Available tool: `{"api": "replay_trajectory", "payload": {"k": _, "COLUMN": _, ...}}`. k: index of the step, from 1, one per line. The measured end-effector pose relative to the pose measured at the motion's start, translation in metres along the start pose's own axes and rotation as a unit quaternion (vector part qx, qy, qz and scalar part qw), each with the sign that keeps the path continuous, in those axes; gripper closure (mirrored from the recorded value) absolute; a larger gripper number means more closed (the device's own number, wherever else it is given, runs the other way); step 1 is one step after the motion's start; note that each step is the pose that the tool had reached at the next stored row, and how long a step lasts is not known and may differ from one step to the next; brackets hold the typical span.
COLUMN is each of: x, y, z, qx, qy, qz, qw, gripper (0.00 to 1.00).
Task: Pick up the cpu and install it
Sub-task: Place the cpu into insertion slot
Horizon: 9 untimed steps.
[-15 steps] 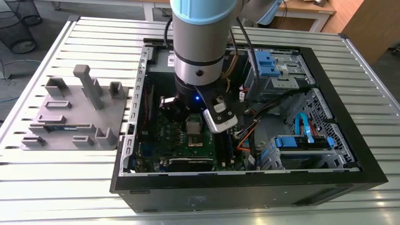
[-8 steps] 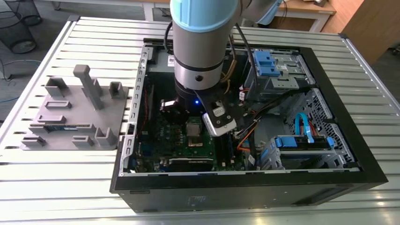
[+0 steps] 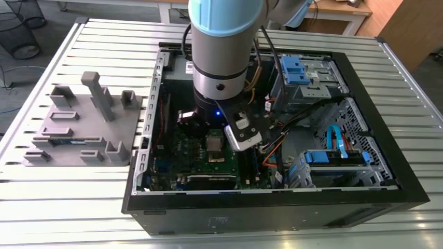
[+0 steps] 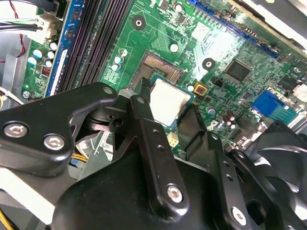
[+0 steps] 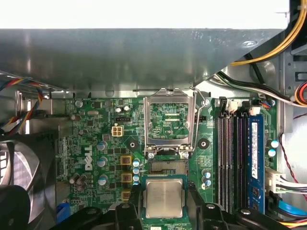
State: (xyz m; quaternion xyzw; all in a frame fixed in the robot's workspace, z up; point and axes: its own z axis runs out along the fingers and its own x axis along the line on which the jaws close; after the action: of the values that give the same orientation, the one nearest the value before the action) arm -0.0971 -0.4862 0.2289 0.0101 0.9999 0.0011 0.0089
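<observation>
**Step in hand:** installation, approach to seat. The pick-up is judged complete.

**Position.** The computer case (image 3: 277, 210) lies open on the slatted surface (image 3: 69, 207). The arm reaches down into it, and the gripper (image 5: 164, 190) hangs low over the motherboard (image 5: 96, 143). A grey holder tray (image 3: 76, 124) sits apart from the case, towards the surface's edge on the exterior view's left.

**Grasp.** The fingers (image 4: 146, 115) are closed to the chip's width. They clamp the cpu (image 5: 164, 200) by two opposite edges, with its metal top facing up.

**Location of the cpu.** It is held just beside the open socket (image 5: 167, 166) and covers the socket's near edge. The far strip of contacts is exposed. The load plate (image 5: 170, 120) stands raised at the socket's far side, clear of the path. The memory slots (image 5: 228, 158) run alongside, near but apart. Whether the cpu's underside touches the socket frame cannot be told.

**Assessment.** The chip is not seated, because it is offset from the socket's centre. In my judgement, seating calls for a short shift across the board until all four edges line up with the frame. The chip then needs a level, gentle descent with no sideways drag on the contacts. Its corner orientation cannot be confirmed from these views.
</observation>
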Motion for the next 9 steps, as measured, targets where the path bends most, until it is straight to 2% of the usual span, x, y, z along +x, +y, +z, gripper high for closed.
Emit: {"api": "replay_trajectory", "payload": {"k": 9, "x": 0.0001, "y": 0.0, "z": 0.0063, "qx": 0.0001, "qy": 0.0001, "qz": 0.0, "qw": 1.0, "gripper": 0.53}}
